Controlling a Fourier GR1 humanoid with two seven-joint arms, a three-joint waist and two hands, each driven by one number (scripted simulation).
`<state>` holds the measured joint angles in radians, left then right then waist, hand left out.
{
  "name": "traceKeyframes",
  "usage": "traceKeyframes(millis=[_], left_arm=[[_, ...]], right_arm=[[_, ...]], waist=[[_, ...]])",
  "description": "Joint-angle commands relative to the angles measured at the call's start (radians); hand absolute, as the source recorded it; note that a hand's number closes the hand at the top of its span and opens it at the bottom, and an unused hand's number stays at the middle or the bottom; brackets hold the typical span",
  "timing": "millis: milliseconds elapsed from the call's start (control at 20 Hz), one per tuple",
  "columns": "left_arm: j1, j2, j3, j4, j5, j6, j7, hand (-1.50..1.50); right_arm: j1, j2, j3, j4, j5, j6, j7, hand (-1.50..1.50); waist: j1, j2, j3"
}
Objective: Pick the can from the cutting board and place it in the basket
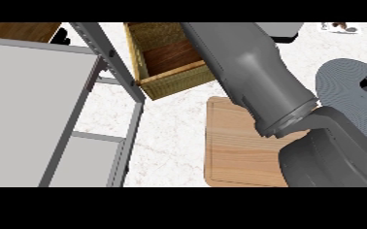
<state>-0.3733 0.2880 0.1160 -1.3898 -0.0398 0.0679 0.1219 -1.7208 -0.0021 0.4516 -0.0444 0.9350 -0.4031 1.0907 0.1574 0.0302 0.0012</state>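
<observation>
Fingers of mine show nowhere, so whether they grip anything I cannot tell. My right forearm (251, 73) reaches over the basket (168, 85); beside it, the cutting board (233, 150) shows no can, so placing seems underway.

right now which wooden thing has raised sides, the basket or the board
The basket: woven walls rise around its dark floor. The cutting board lies flat on the counter.

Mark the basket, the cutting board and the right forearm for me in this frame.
basket (159, 88), head view, on its woven front wall.
cutting board (237, 150), head view, on its bare wooden top.
right forearm (247, 68), head view, on the grey shell, midway along.
</observation>
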Motion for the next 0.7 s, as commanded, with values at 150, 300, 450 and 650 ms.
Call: traceKeyframes(millis=[150,300,450,650], left_arm=[[0.036,-0.082,-0.059,0.001,0.019,-0.028,0.015,0.00],[0.015,-0.088,-0.046,0.004,0.027,-0.025,0.031,0.00],[0.025,-0.095,-0.050,0.001,0.008,-0.015,0.031,0.00],[0.050,-0.095,-0.035,-0.007,0.007,-0.015,0.013,0.00]], right_arm=[[0.025,0.002,-0.073,0.003,-0.081,0.188,0.063,1.50],[0.033,0.002,-0.083,-0.002,-0.093,0.211,0.044,1.50],[0.042,0.002,-0.066,-0.010,-0.079,0.207,0.043,1.50],[0.068,0.002,-0.056,-0.013,-0.072,0.200,0.041,1.50]], waist=[[0.000,0.006,-0.008],[-0.017,0.005,-0.007],[-0.020,0.006,-0.006],[-0.018,0.008,-0.006]])
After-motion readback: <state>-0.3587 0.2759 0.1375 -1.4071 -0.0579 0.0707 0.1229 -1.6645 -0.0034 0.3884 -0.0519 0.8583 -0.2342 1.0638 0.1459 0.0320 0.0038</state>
